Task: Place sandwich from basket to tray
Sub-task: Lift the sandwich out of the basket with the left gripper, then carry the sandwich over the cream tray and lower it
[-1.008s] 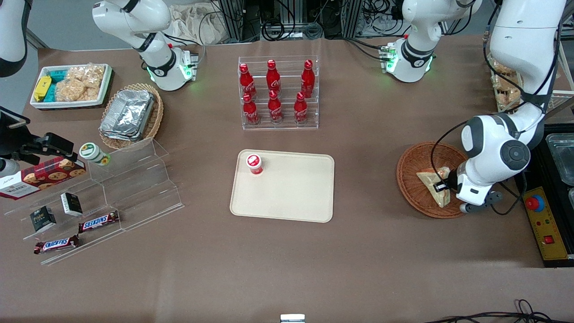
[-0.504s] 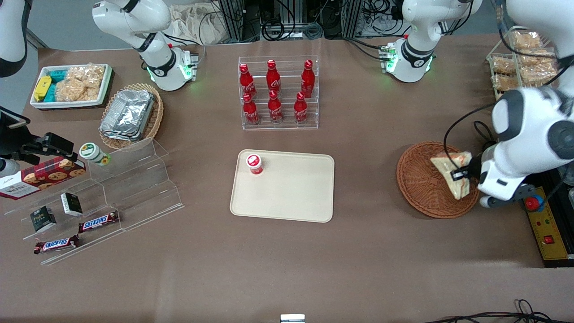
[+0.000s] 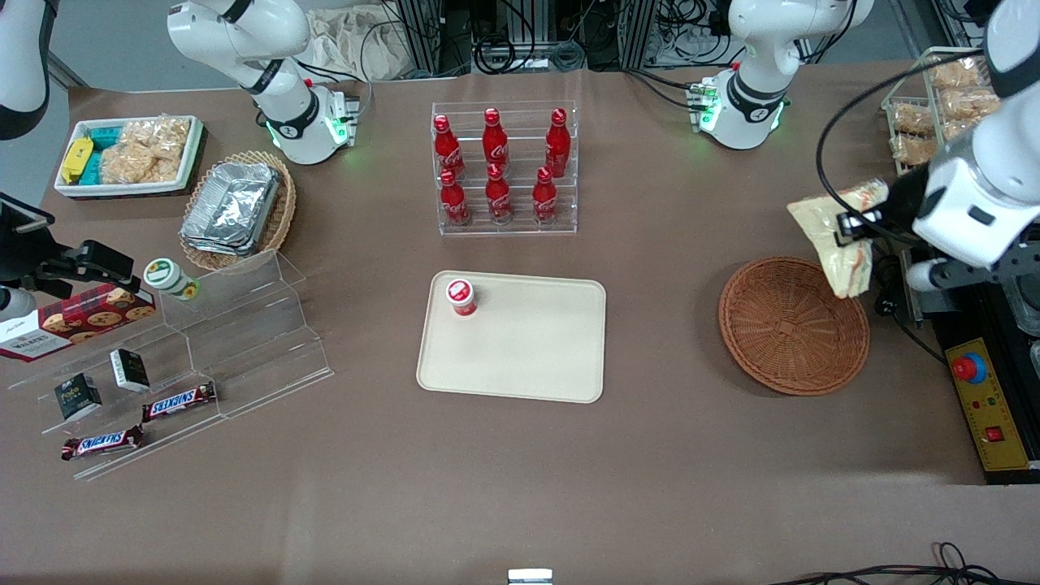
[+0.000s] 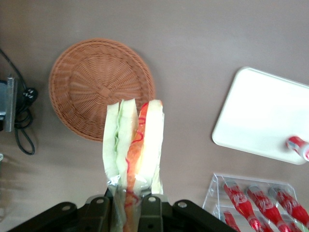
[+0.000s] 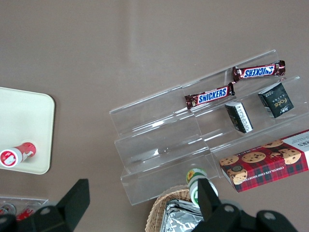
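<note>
My left gripper (image 3: 855,227) is shut on the clear-wrapped sandwich (image 3: 837,234) and holds it high above the table, over the rim of the round reddish-brown basket (image 3: 792,325). The basket holds nothing. In the left wrist view the sandwich (image 4: 135,140) hangs between my fingers (image 4: 150,208), with white bread and a red-orange and green filling, and the basket (image 4: 91,82) lies below it. The cream-beige tray (image 3: 520,357) lies at the table's middle, toward the parked arm from the basket; it also shows in the left wrist view (image 4: 260,116). A small red-capped cup (image 3: 461,296) stands on the tray's corner.
A clear rack of red bottles (image 3: 504,166) stands farther from the front camera than the tray. A wire rack of golden snack packs (image 3: 934,101) and a control box with a red button (image 3: 983,390) sit at the working arm's end. A clear stepped shelf (image 3: 195,341) with snacks stands toward the parked arm's end.
My gripper has lifted the sandwich out of the basket and raised it up and away from the front camera. The basket is left bare.
</note>
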